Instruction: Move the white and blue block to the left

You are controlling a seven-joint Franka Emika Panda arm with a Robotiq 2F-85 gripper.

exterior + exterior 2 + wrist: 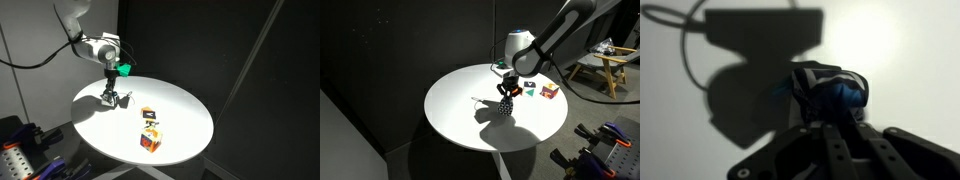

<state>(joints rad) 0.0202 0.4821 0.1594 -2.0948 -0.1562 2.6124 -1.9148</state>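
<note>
The white and blue block (835, 92) sits between my fingers in the wrist view, showing blue and white patches in shadow. My gripper (830, 112) is shut on it. In both exterior views the gripper (109, 97) (505, 106) points down at the round white table (185, 105) (455, 105). There the block shows a black and white pattern at the fingertips. I cannot tell whether the block touches the table.
An orange and white cube (150, 116) and a white cube with black and green markings (150, 141) stand apart from the gripper. Two cubes also show in an exterior view (531, 90) (550, 92). Dark curtains surround the table. A wooden frame (610, 62) stands beyond it.
</note>
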